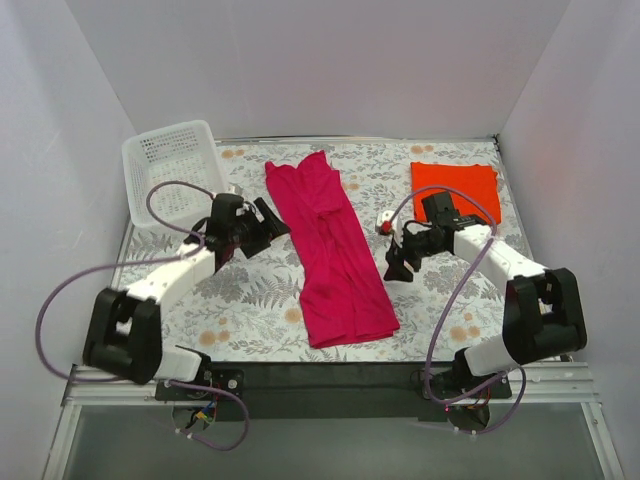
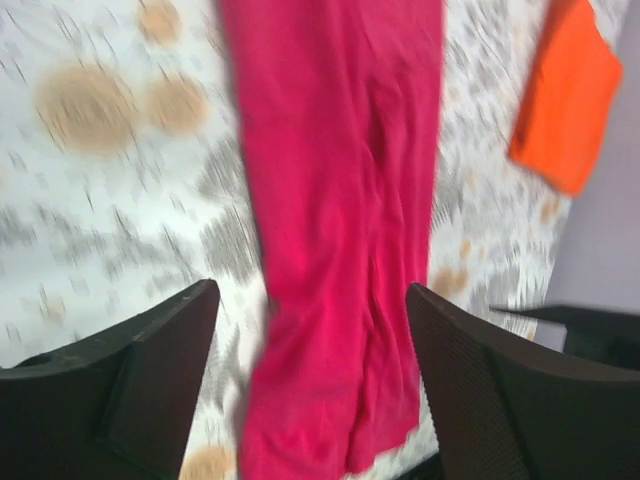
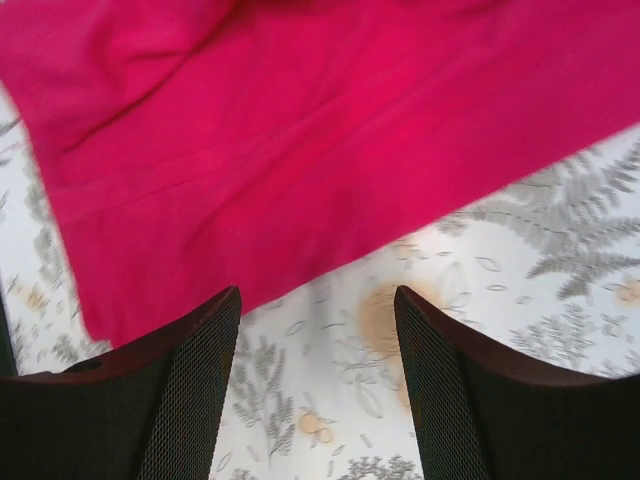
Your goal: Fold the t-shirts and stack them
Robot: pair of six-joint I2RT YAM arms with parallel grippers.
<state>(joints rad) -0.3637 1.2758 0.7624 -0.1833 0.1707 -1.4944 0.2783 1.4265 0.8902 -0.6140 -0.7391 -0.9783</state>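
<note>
Left arm (image 1: 175,275) stretched toward pink shirt (image 1: 330,250), left gripper (image 1: 268,222) jaws spread, holding nothing. Right arm (image 1: 500,262) bent inward, right gripper (image 1: 397,265) beside shirt, jaws spread.

Two plain soft cloth t-shirts: one magenta-pink t-shirt (image 1: 330,250) at centre frame, one orange-red t-shirt (image 1: 455,180) at upper right. One white perforated plastic basket (image 1: 165,133) at upper left. One floral-print table surface (image 1: 250,290). Two white-and-black robot arms, left arm (image 1: 170,275) and right arm (image 1: 500,262), each ending in one black two-finger gripper: left gripper (image 1: 272,222), right gripper (image 1: 398,268).
</note>
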